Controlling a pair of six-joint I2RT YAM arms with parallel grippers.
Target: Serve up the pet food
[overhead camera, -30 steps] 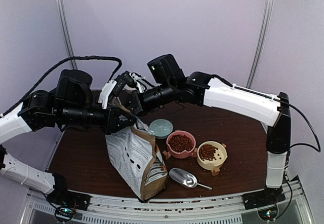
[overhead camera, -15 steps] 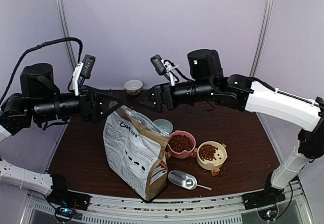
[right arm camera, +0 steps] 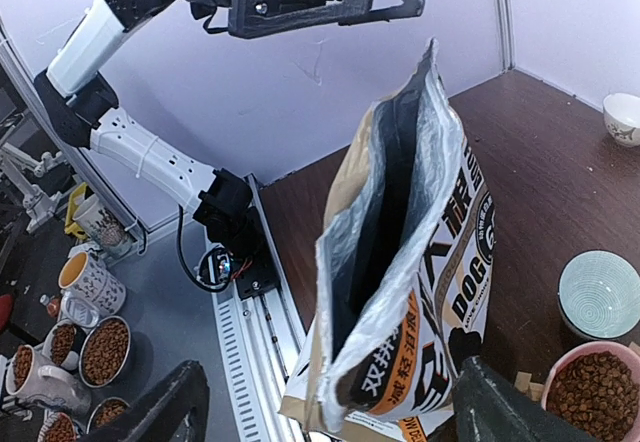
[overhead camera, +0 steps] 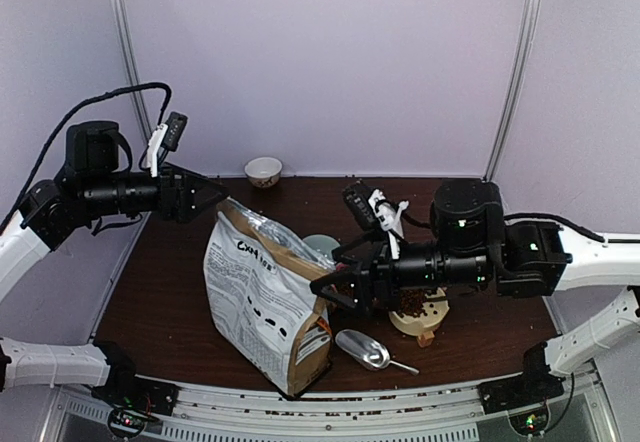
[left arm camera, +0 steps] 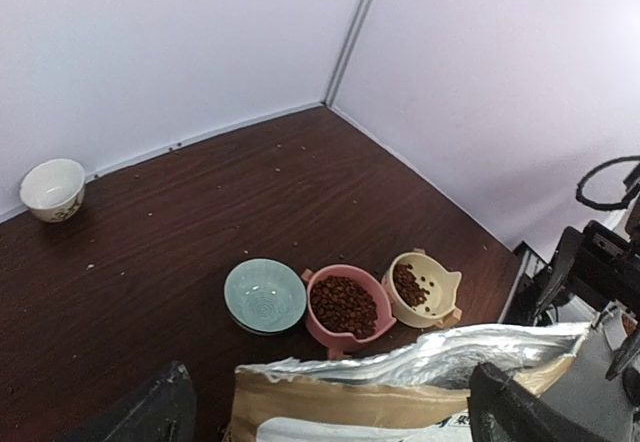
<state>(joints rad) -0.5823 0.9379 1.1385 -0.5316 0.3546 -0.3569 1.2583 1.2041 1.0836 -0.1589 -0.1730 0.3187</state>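
Pet food (left arm camera: 343, 305) fills the pink bowl (left arm camera: 352, 334), and a smaller heap (left arm camera: 408, 284) lies in the cream bowl (left arm camera: 432, 292). The teal bowl (left arm camera: 264, 295) beside them holds none. The printed bag (overhead camera: 262, 302) stands upright with its foil-lined top (right arm camera: 400, 162) gaping. My left gripper (overhead camera: 208, 196) hangs open above and left of the bag's top, touching nothing. My right gripper (overhead camera: 335, 292) is open too, level with the bag's right side and apart from it, over the pink bowl. The silver scoop (overhead camera: 364, 350) lies on the table by the bag's base.
A small white bowl (overhead camera: 263, 170) sits at the back wall. Kibble crumbs dot the dark table (left arm camera: 250, 192). Off the table's left edge, the right wrist view shows mugs and filled bowls (right arm camera: 90, 347) on the floor beside the rail (right arm camera: 250, 362).
Both grippers have let go of the bag's top and opened. The left arm drew back to the left. The right arm swung across to the bag's right side.
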